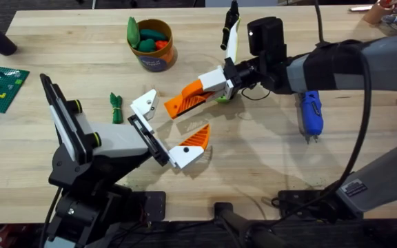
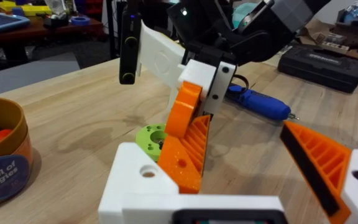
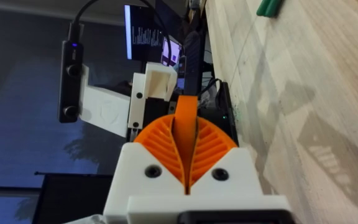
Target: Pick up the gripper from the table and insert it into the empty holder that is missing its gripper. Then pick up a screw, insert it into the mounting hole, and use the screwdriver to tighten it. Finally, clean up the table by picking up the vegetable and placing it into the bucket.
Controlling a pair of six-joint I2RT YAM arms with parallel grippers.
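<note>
While my right tool [image 1: 216, 84] is clamped shut on the gripper [image 1: 185, 101], carrying it low over the middle of the counter [image 1: 267, 165], my left tool [image 1: 167, 131] stands wide open just beside it, its bare white holder [image 1: 144, 103] close to the gripper's orange tip and its other finger [image 1: 193, 140] still fitted with an orange pad. I record the bucket [image 1: 153, 47] at the far side of the counter, upright and filled with green and orange toy foods. The vegetable [image 1: 116, 107] lies on the counter left of the holder, and the screwdriver [image 1: 311, 113] lies to the right.
</note>
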